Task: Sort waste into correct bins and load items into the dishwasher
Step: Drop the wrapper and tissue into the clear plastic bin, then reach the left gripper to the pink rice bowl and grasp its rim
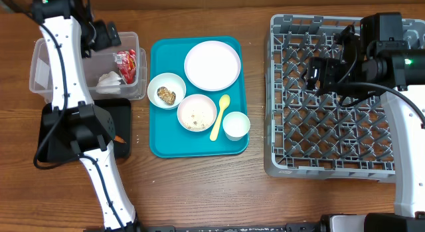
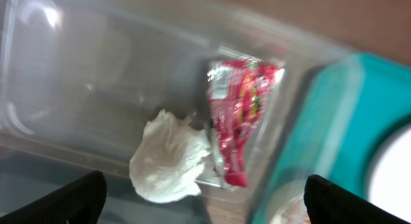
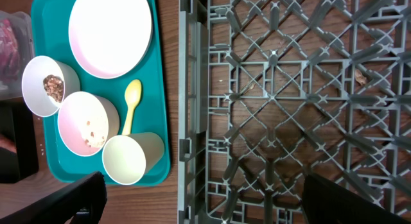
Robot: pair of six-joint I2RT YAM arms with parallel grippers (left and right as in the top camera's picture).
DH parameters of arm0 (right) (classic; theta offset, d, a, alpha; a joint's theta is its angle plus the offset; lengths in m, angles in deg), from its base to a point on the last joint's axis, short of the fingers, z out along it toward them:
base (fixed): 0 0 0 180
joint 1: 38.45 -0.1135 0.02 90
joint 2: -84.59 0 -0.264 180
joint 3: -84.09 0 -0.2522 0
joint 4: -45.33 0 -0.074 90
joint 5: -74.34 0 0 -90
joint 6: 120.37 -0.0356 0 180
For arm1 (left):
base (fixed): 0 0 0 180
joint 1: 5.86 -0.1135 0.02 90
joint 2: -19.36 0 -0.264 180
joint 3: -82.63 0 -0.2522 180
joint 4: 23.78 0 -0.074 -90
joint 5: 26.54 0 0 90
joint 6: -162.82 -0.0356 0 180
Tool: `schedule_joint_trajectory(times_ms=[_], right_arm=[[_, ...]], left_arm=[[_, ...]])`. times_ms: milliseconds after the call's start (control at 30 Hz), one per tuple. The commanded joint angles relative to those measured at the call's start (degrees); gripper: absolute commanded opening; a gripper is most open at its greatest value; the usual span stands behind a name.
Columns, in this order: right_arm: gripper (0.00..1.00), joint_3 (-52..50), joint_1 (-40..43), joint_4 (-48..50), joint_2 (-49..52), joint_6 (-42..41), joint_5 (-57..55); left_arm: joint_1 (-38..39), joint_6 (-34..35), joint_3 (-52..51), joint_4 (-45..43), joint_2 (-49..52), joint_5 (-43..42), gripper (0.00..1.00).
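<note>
Above the clear tub (image 1: 34, 76), the left gripper (image 2: 209, 201) hangs wide open, empty; red wrapper (image 2: 243, 115) and white napkin (image 2: 170, 161) lie inside. Right gripper (image 3: 205, 198), likewise spread and empty, hovers over the grey dish rack (image 3: 289, 89).

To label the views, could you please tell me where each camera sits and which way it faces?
Overhead: fixed above the table, looking straight down on tub, tray and rack; both arms show.
Left wrist: over the tub, looking down at wrapper and napkin; its fingers at the bottom corners.
Right wrist: over the rack's left edge, looking down at rack and tray; fingers likewise.
Shared: the tray, in all three.
</note>
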State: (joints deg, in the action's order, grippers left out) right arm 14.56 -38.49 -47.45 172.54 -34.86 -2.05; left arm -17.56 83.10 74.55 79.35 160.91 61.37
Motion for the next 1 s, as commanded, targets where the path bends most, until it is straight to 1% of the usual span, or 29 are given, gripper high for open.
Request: schedule_joint_trajectory(times_ms=[0,67,167,267,367,433,533,600,667,733,800,867,967], right_arm=[[1.00,0.1,-0.1,0.3,0.1,-0.2,0.7],[1.00,0.1,-0.1,0.3,0.1,-0.2,0.7],[1.00,0.1,-0.1,0.1,0.1,-0.2,0.7],[1.00,0.1,-0.1,-0.5,0.1,-0.2,0.7],[1.00,0.1,-0.1,-1.4,0.1,-0.2,0.7],[1.00,0.1,-0.1,-2.0,0.1,-0.2,0.7],[1.00,0.1,-0.1,-2.6,0.1,-0.2,0.7],[1.00,0.1,-0.1,-2.6,0.1,-0.2,0.7],[1.00,0.1,-0.1,-2.4,0.1,-0.2,0.7],[1.00,0.1,-0.1,-2.2,0.1,-0.2,0.7],[1.00,0.1,-0.1,-1.9,0.1,-0.2,0.7],[1.00,0.1,-0.1,-1.6,0.1,-0.2,0.7],[1.00,0.1,-0.1,-1.3,0.1,-0.2,0.7]], left_arm=[[1.0,-0.9,9.7,2.8,-4.8,-4.1,1.00],[1.9,-0.9,13.9,5.1,-6.6,-5.2,1.00],[3.6,-1.1,17.9,7.5,-10.0,-9.6,1.00],[6.2,-1.3,17.8,7.5,-14.1,-13.3,1.00],[9.9,-2.0,16.0,7.5,-17.4,-13.2,1.00],[13.5,-3.1,11.4,7.5,-20.2,-12.2,1.00],[19.1,-3.0,1.2,7.5,-23.9,-8.0,1.00],[23.0,-3.0,-7.5,7.5,-25.7,-4.3,1.00],[26.3,-2.6,-15.4,7.4,-26.2,-3.5,1.00],[28.6,-2.6,-21.0,6.7,-25.9,-3.4,0.96],[30.8,-2.9,-26.7,4.2,-25.7,-3.1,0.94],[32.7,-3.5,-31.4,1.0,-25.7,-1.1,0.93],[34.9,-3.4,-38.6,-5.5,-25.7,1.0,0.91]])
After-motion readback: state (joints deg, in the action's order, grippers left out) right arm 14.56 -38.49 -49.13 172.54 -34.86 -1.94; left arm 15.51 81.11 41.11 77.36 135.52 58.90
